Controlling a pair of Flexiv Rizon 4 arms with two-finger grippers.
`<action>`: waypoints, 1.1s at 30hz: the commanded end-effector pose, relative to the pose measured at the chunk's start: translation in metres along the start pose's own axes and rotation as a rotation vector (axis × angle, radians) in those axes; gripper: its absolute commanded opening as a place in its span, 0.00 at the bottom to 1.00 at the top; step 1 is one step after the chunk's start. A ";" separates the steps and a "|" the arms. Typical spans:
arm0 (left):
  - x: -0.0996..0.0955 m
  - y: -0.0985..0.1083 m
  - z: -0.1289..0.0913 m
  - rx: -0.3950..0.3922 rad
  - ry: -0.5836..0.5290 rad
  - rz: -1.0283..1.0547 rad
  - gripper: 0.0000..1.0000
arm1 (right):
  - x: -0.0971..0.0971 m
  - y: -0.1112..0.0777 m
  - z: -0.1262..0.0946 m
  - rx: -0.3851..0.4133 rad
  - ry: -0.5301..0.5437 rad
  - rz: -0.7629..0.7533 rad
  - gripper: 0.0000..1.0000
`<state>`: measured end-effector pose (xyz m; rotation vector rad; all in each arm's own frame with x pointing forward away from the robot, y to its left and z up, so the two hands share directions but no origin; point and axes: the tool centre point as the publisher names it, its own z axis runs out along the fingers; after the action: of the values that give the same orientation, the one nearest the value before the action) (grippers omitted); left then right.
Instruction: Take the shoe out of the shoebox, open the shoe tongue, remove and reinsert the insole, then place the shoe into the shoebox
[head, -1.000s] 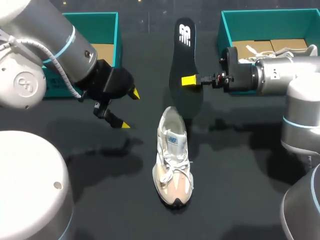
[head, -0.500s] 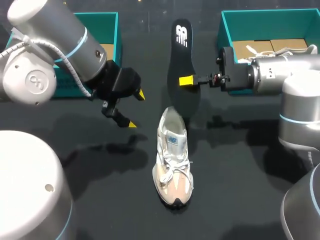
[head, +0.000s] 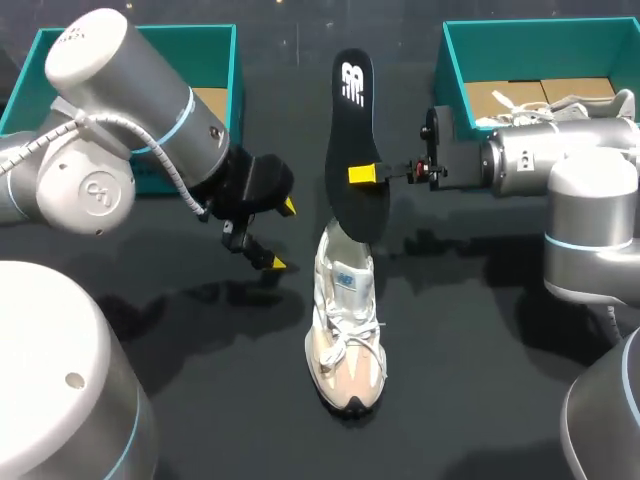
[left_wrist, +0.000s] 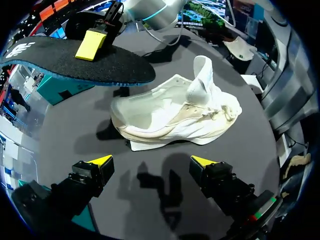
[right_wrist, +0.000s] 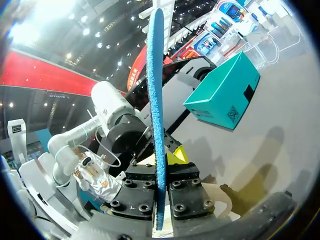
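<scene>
- Right now the shoe lies on its sole on the dark table, out of either box, with its toe toward the near edge and its heel toward the far side.
- From the left wrist view the shoe is seen from the side. Its tongue is pulled up and forward, so the opening is bare.
- The insole is out of the shoe and off the table, held black side up, running lengthwise from the far side toward the shoe.
- Its near end hangs over the heel opening. In the left wrist view the insole seems to float just above the heel without touching it.
- The right claw comes in from the side and pinches the insole near its middle, one yellow tip lying flat on top.
- In the right wrist view the insole shows edge-on, clamped between the two fingers of the right claw.
- The left claw hovers beside the shoe's heel, holding nothing.
- In its own view the left claw is spread wide, with the side of the shoe ahead of it and apart from both tips.
- A teal box stands behind the left arm.
- A second teal box stands behind the right arm, with another pale shoe inside.
</scene>
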<state>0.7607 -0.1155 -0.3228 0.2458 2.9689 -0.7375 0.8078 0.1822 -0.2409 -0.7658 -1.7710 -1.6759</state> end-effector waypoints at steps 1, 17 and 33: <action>-0.003 -0.003 0.004 -0.009 0.004 -0.001 1.00 | -0.003 0.001 0.002 0.004 0.004 0.000 0.00; -0.006 -0.004 0.039 0.017 -0.007 0.005 1.00 | -0.012 -0.006 0.011 -0.034 0.001 -0.075 0.00; -0.005 -0.005 0.047 0.022 0.012 -0.023 1.00 | -0.014 -0.010 0.017 -0.032 -0.009 -0.089 0.00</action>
<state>0.7662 -0.1415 -0.3604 0.2177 2.9808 -0.7751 0.8101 0.1973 -0.2590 -0.7171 -1.8108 -1.7655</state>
